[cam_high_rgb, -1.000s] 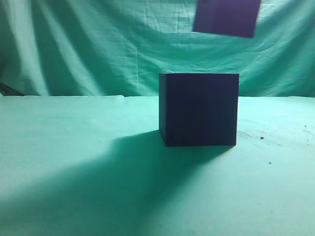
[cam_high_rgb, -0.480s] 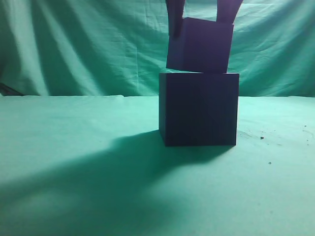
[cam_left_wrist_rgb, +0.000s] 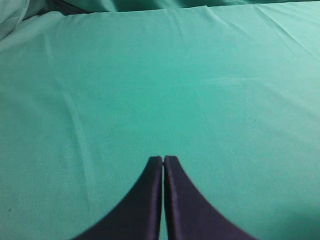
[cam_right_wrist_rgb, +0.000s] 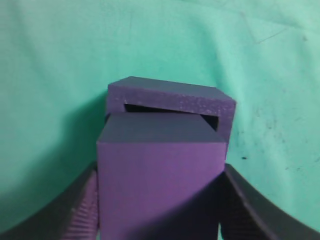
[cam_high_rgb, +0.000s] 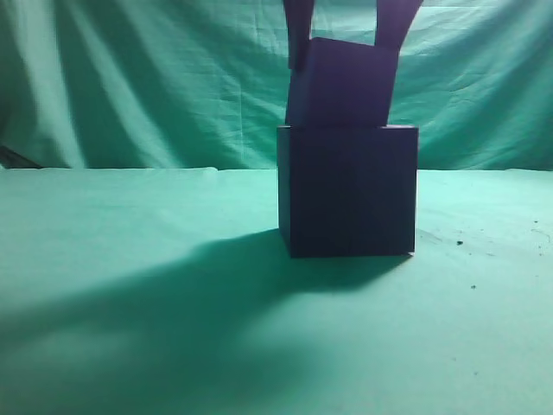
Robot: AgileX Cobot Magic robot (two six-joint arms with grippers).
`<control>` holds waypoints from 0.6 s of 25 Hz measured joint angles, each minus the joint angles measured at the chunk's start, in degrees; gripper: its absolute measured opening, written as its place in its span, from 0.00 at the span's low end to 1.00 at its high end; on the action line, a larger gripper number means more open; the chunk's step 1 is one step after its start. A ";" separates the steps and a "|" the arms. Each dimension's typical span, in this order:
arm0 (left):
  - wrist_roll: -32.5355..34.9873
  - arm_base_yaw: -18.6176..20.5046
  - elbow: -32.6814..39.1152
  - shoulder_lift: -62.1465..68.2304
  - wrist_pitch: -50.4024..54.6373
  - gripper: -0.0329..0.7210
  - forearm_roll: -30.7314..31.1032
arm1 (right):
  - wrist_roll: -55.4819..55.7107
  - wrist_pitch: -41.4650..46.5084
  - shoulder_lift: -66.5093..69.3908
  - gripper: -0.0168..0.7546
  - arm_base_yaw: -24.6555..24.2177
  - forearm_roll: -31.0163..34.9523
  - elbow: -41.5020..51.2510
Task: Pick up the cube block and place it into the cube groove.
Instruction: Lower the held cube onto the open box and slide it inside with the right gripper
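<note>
You had a green cloth surface running back to a draped green backdrop. On it, right of the middle and toward the far edge, stood the box, very dark, upright and square to the exterior camera, throwing a broad shadow toward the near left corner.

In the right wrist view the groove showed as a dark opening inside the box's purple rim, with rim visible along the far side and the right side.

The cube sat at the top of the box, tilted a little, its lower edge at or just inside the rim; most of it stood above the box. From the right wrist you saw its near face filling the lower middle, its far top edge lying under the far rim wall.

Your right tool came down from above, partly spread, its two fingers pressed against the cube's left and right faces.

Your left tool was closed, tips together, empty, over bare cloth.
</note>
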 joint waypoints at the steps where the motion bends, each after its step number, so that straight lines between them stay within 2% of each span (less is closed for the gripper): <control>1: 0.00 0.00 0.00 0.00 0.00 0.04 0.00 | 0.27 -0.10 0.23 0.56 0.00 0.61 -0.09; 15: 0.00 0.00 0.00 0.00 0.00 0.04 0.00 | 0.67 -1.00 0.64 0.56 0.00 2.35 -0.42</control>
